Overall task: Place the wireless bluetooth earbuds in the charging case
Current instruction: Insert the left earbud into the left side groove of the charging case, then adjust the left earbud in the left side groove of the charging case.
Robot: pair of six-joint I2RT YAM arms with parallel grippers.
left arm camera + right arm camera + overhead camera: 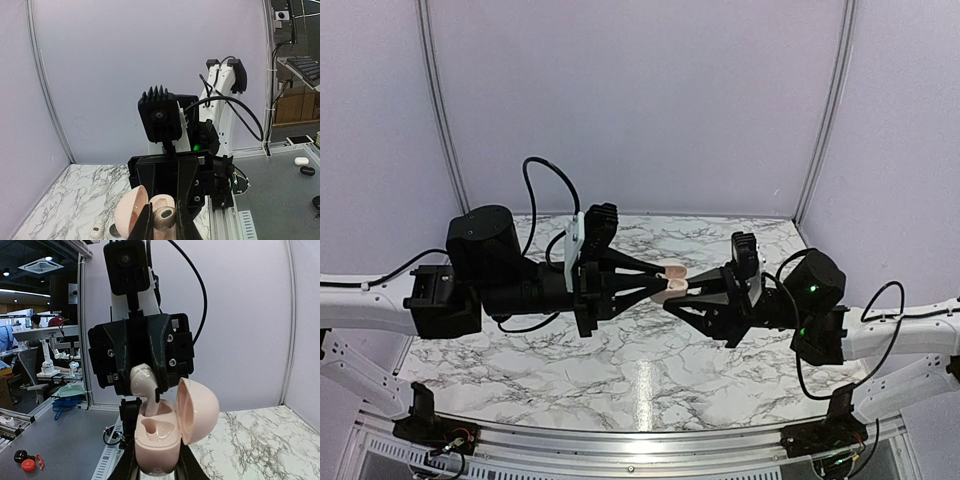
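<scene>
Left end effector [164, 219] clenched on earbud [142, 382], judged light and slippery; right end effector [155, 467] grasping the smooth case [156, 437] by its sides.

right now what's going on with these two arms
The two arms meet in mid-air above the marble table. The right gripper is shut on the charging case, held upright with its lid swung open. The left gripper is shut on a pale earbud, whose stem dips into one socket of the case. The earbud's head sits above the rim, so it is not seated yet. The other socket looks empty.
</scene>
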